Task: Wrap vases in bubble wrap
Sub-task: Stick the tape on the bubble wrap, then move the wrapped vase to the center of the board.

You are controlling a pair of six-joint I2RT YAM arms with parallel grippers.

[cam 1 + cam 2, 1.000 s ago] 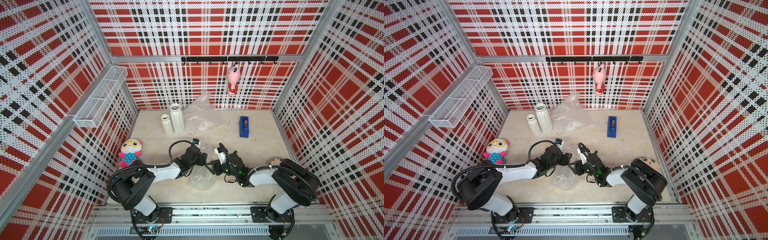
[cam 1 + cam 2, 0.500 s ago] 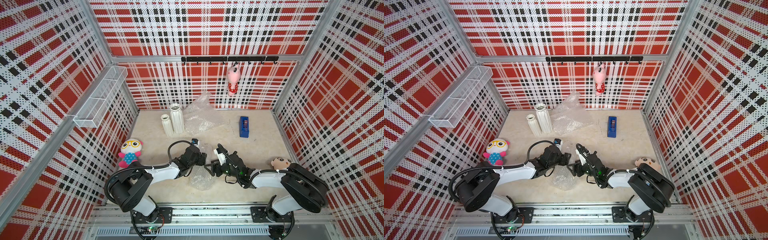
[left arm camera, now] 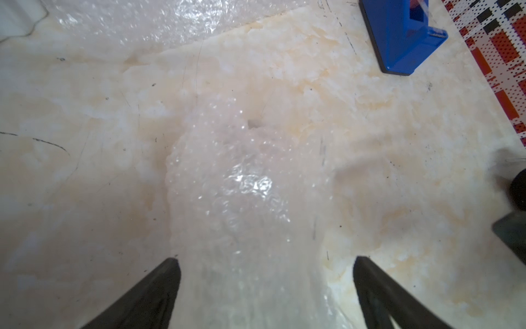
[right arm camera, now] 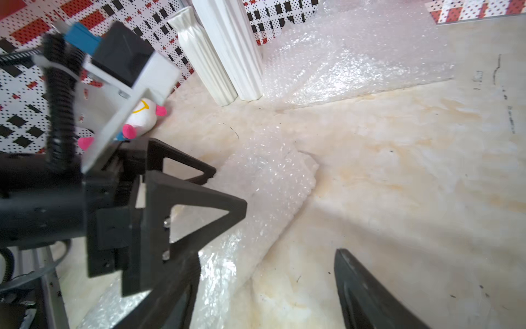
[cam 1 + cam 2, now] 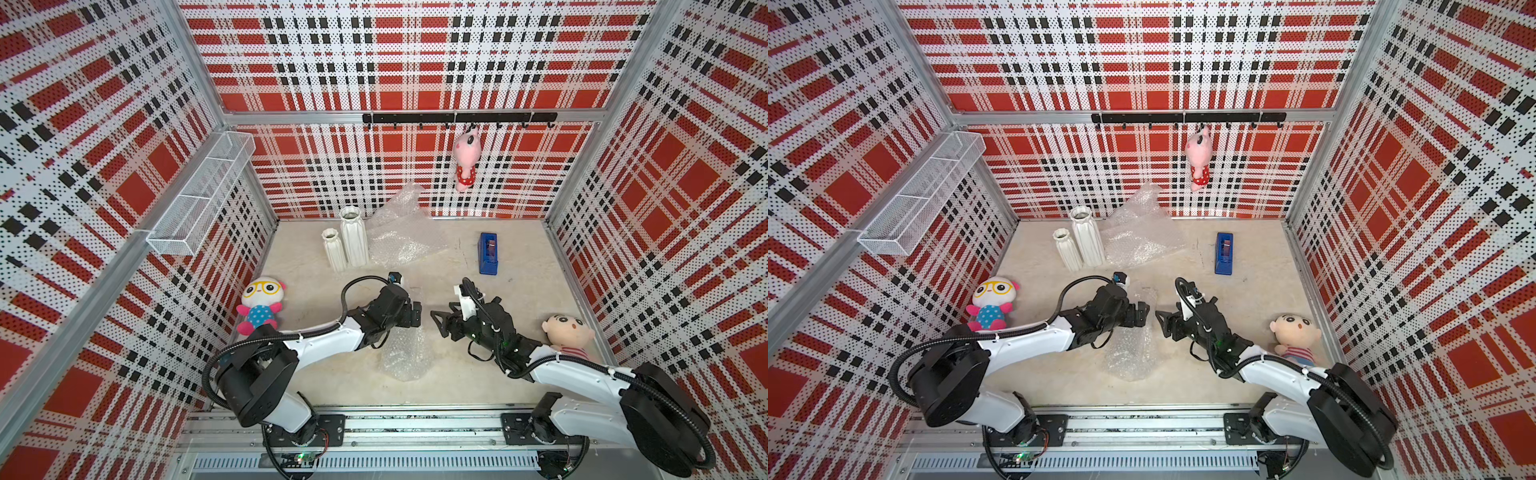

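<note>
Red, white and black plaid walls box in the beige marbled tabletop [image 5: 511,374] you are working on.

In both top views, your left gripper [image 5: 415,318] and right gripper [image 5: 436,322] face each other near the middle. Both are spread wide and grasp nothing. A crumpled roll of clear bubble wrap [image 5: 403,353] lies on the table under the left gripper and runs toward the near edge. The right gripper is just beside its right side and apart from it. You cannot tell whether a vase is inside the roll. At the far left, the short white ribbed ceramic vase [image 5: 333,249] stands upright against the taller white ribbed ceramic vase [image 5: 354,237]. A loose sheet of translucent bubble wrap [image 5: 403,237] is heaped just right of them. The blue plastic tape dispenser [image 5: 488,253] sits at the far right.

From your left wrist, the black fingers [image 3: 159,284] are released on either side of the roll [image 3: 242,193], not pinching it.

From your right wrist, the right gripper [image 4: 267,256] gapes over bare table beside the roll [image 4: 270,193].
</note>
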